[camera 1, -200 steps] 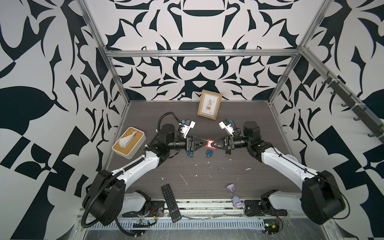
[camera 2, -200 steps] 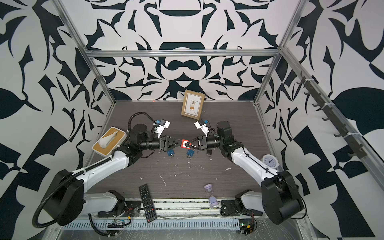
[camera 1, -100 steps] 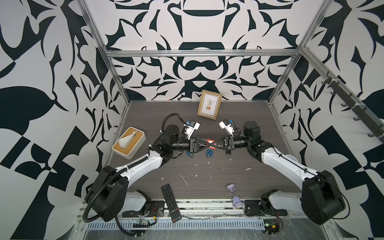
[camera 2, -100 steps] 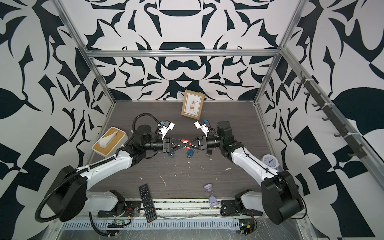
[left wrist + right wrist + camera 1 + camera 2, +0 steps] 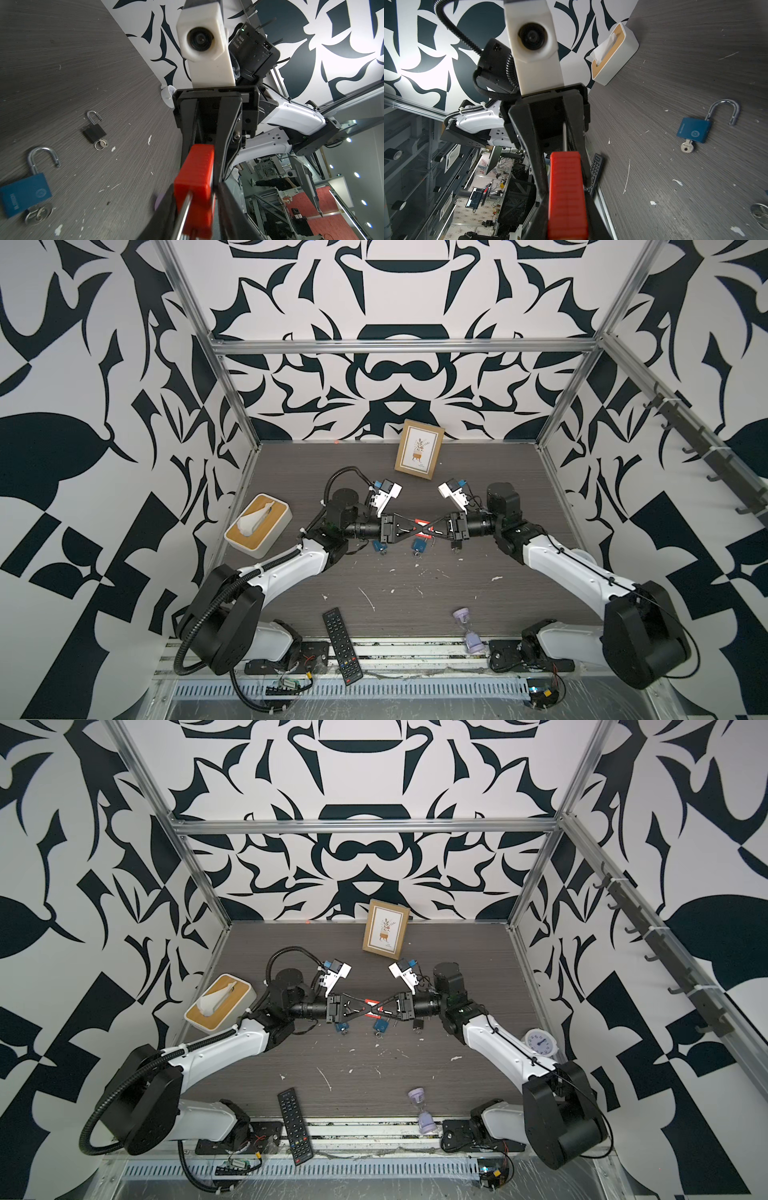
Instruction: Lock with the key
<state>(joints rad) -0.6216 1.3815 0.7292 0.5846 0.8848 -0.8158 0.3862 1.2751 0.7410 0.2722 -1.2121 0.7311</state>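
The right gripper is clenched on the red padlock, its fingers pressed to the two sides of the ribbed body and holding it in the air. From the end of the body facing away from this gripper a thin metal part sticks out; whether it is shackle or key I cannot tell. The left gripper meets it head-on, its fingers close along that same end of the body, but whether they are actually pinching is not clear.

Below the two grippers, on the surface, lie two blue padlocks and a black padlock, apart from one another, with their shackles open where the wrist views show them.

The red body looks stiff and fairly light, and its ribs should resist slipping. The bare metal is probably slick and narrow, so it would twist in a loose pinch. The body's sides seem the safest hold, leaving both ends free.
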